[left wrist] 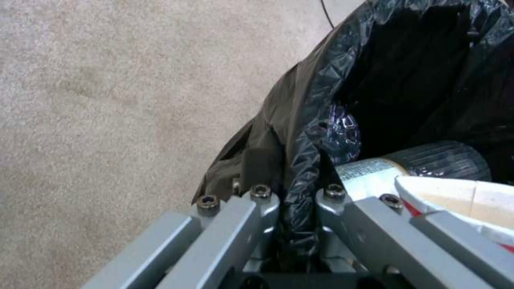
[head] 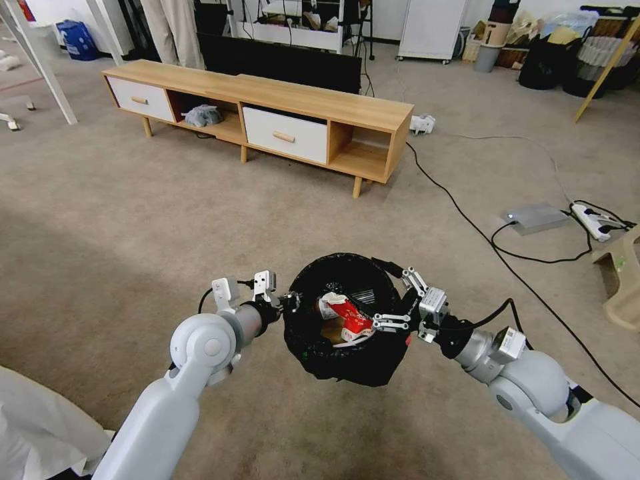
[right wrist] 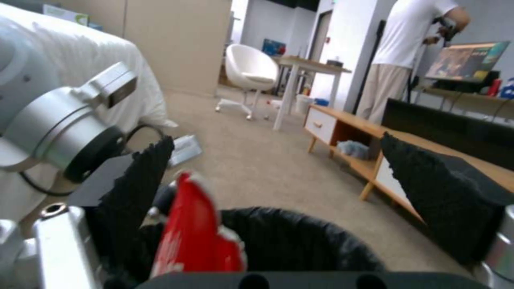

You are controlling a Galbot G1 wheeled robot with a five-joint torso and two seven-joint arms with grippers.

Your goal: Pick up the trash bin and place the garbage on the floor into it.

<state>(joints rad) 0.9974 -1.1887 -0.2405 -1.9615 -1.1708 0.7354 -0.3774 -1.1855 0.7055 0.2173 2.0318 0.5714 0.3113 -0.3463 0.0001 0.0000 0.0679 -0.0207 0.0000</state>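
The robot holds the small round bin lined with a shiny black plastic bag (head: pixel 347 363) up above the beige carpet floor (head: pixel 167 220).
The left gripper (head: pixel 291 301) pinches the bin's left rim. The right gripper (head: pixel 395 303) is spread wide at the right rim, above a red-and-white wrapper (head: pixel 347 317) inside.

Even indoor light, bent head-view edges, perhaps motion-blurred right wrist view.

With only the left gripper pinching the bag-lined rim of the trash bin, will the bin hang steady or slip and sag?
The left gripper pinches the trash bin through glossy, crinkled liner, so the film may slip. The load looks light: a red-and-white wrapper and a labelled bottle among other trash, so sagging seems unlikely. Held at one side, it could tilt; the right gripper is open at the opposite rim.
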